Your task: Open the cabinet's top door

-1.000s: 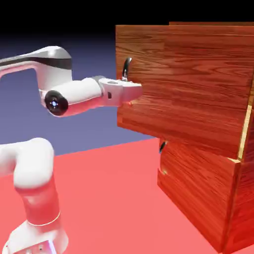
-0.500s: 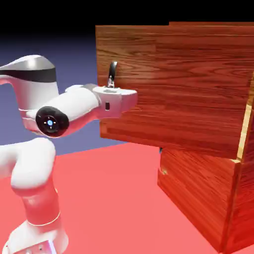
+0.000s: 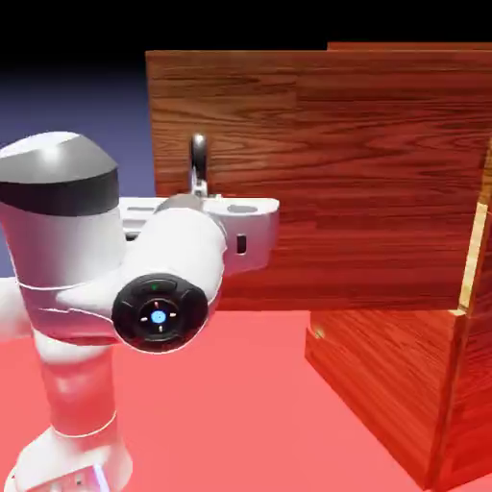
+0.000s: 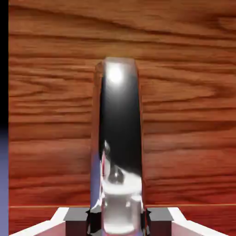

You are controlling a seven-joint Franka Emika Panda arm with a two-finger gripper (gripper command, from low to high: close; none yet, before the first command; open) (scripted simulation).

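Behind, blue-violet backdrop; my gripper (image 4: 118, 220) is clamped on the handle (image 4: 118, 138), top door (image 3: 317, 173) swung well open, little left.

We see the top door (image 3: 317, 173) swung much further out, its free edge and handle (image 3: 198, 163) shifted toward the exterior view's left. Gripper (image 3: 252, 226) went with the handle; arm now swung round, closer to camera.

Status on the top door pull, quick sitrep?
Gripper shut on the handle, jaws clamped either side. Top door swung well open from the cabinet. Nothing in the way.
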